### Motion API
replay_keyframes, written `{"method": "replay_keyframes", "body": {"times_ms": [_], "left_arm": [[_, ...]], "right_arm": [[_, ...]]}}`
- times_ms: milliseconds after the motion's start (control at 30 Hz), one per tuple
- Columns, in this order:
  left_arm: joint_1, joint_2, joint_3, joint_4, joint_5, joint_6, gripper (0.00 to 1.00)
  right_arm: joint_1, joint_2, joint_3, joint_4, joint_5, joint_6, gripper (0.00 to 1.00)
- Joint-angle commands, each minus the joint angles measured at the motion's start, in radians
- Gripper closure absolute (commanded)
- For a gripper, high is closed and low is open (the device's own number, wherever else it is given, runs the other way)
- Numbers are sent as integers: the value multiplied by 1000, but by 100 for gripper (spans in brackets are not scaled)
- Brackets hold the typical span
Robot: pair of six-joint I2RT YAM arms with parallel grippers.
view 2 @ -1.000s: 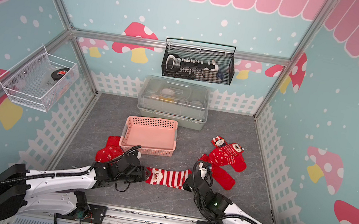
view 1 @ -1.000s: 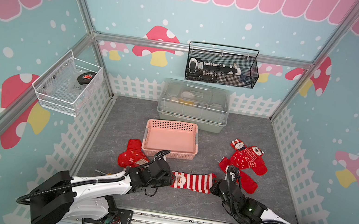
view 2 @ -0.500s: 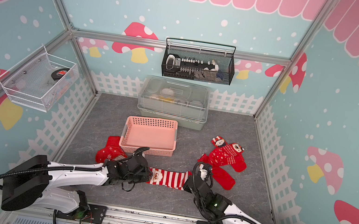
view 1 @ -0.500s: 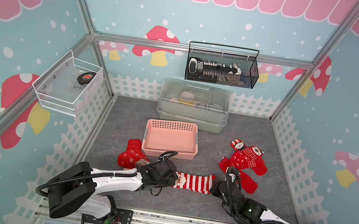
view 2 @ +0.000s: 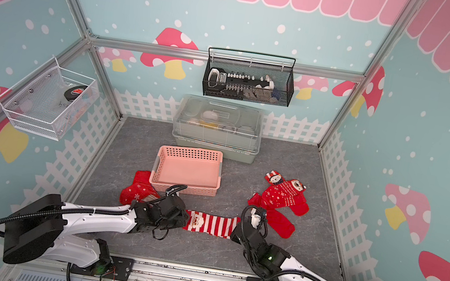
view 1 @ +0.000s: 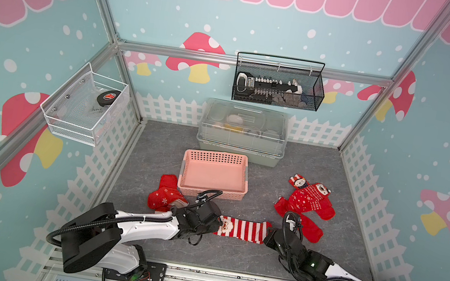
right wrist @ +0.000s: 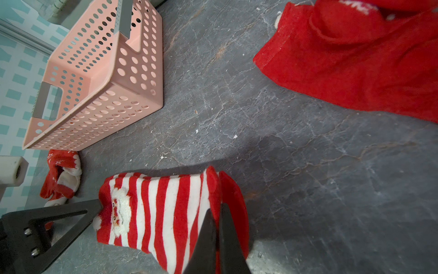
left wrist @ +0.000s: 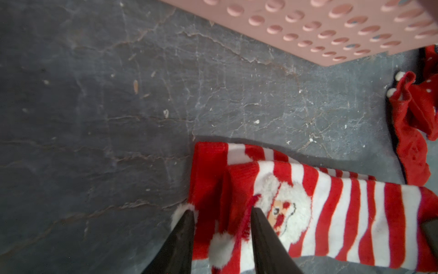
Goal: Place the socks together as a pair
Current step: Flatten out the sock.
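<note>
The striped socks (view 1: 243,229), one laid on the other, lay flat on the grey floor (view 1: 229,258) just in front of the basket (view 1: 216,158), between the two arms. The Santa cuffs pointed to the left arm and the red toes to the right arm. In the left wrist view the upper sock sat a little short of the lower one, so the lower cuff's red band showed past it.

The left pincer (left wrist: 221,211) stood part-way apart with its tips down at the cuff end. One finger (left wrist: 182,234) was by the white pompom at the edge and the other was on Santa's face. The red cuff lay between them, unsqueezed. Whether the tips pressed on the cloth could not be told.

The right pincer (right wrist: 216,208) was closed tight on the red toe end, with cloth caught between its fingers.

A snowflake sock (view 1: 164,196) lay crumpled by the basket's near corner on the left arm's side. More red socks (view 1: 307,198) lay heaped on the right arm's side, clear of the striped socks.
</note>
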Motion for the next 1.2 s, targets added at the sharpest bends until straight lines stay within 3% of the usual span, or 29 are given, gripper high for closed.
{"method": "replay_keyframes", "body": {"times_ms": [0,267,633,1167], "left_arm": [[-5,19,-35,65,17,-26,60],[-4,-52,18,-6,21,12,60],[-13,-106,-32,-7,44,-33,61],[-19,-5,-27,59,67,-51,72]], "right_arm": [[-5,-5,-11,2,12,30,100],[-5,-4,-12,6,6,42,100],[-5,-40,-47,5,17,63,100],[-5,-54,-60,26,8,74,100]]}}
